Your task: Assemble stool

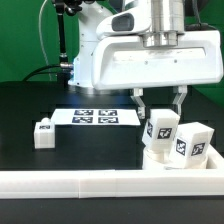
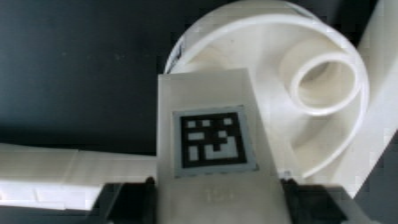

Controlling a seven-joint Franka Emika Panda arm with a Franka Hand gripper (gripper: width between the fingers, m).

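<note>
Pincer (image 1: 160, 111) clamped on sides of one leg (image 1: 161, 128), long axis roughly vertical, lower end on seat (image 1: 158, 160), at counter (image 1: 70, 155) edge beside rail (image 1: 60, 183), exterior view's right corner.

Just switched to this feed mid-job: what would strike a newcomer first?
The hand on the exterior view's right, closed on an upright leg at the round seat, with a second leg beside it. In the wrist view that gripped leg's black-and-white tag fills the middle. A third leg sits alone on the exterior view's left.
</note>
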